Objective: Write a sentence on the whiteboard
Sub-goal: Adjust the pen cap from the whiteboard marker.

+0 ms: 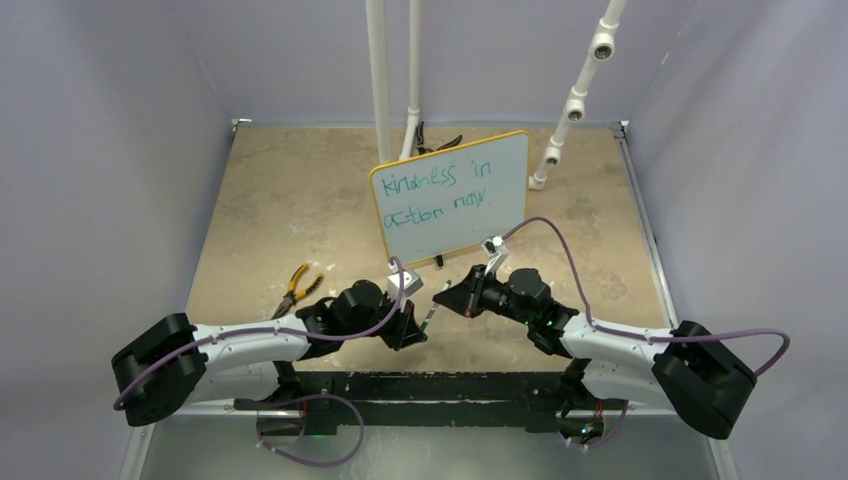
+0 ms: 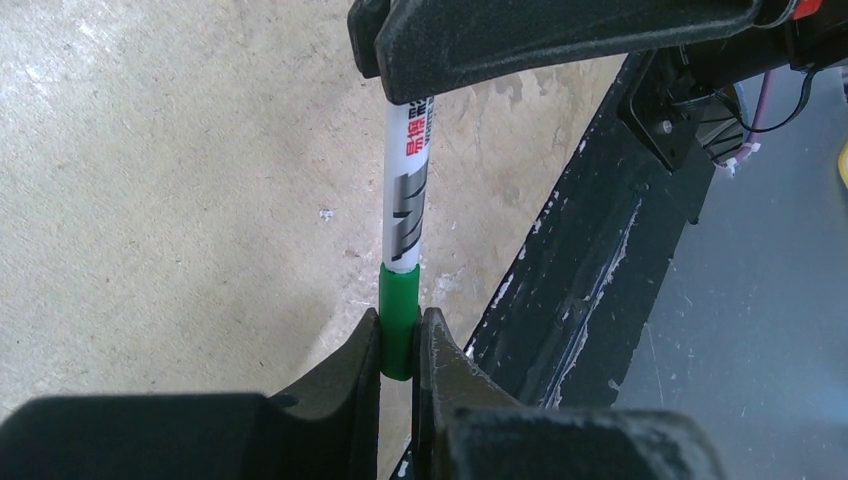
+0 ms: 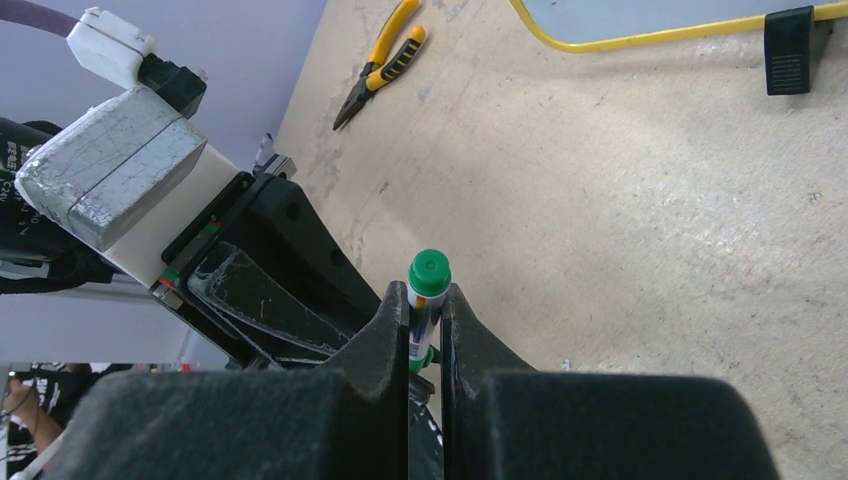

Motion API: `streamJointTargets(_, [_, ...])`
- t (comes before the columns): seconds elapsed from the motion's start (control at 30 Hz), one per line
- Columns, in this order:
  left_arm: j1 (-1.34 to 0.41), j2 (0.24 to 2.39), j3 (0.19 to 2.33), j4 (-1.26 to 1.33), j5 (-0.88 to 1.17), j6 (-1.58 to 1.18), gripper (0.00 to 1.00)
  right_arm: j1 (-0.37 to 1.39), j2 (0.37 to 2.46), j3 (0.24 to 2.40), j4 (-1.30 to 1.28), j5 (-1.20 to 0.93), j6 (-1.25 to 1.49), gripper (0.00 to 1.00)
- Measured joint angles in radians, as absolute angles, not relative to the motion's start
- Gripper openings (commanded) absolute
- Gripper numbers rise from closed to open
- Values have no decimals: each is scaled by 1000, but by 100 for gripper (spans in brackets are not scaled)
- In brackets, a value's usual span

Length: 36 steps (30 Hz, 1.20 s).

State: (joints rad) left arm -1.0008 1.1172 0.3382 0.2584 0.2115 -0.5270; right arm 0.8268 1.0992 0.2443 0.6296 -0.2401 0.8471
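The whiteboard [image 1: 505, 215], yellow-framed, stands tilted at mid-table, and the sentence [image 1: 438, 190] "kindness in action now" is on it in teal. In front of it both grippers meet on one marker [image 1: 431, 313]. My left gripper [image 2: 400, 340] is shut on the marker's green cap [image 2: 398, 320], with the white printed barrel [image 2: 406, 190] running up into the right gripper's fingers [image 2: 520, 40]. My right gripper [image 3: 425, 310] is shut on the barrel just below its green rear end [image 3: 429, 270]. The board's lower frame [image 3: 620, 40] and one black foot [image 3: 793, 35] show in the right wrist view.
Yellow-handled pliers [image 1: 298, 285] lie left of the grippers, also seen as pliers [image 3: 380, 60] in the right wrist view. White pipes [image 1: 380, 80] and a jointed pipe [image 1: 575, 100] rise behind the board. A black rail [image 2: 590, 260] runs along the near table edge.
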Motion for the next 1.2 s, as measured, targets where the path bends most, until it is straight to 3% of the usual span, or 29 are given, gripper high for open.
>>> streamJointTargets(1.2, [-928, 1132, 338, 183, 307, -475, 0, 952, 1230, 292, 694, -141, 810, 0])
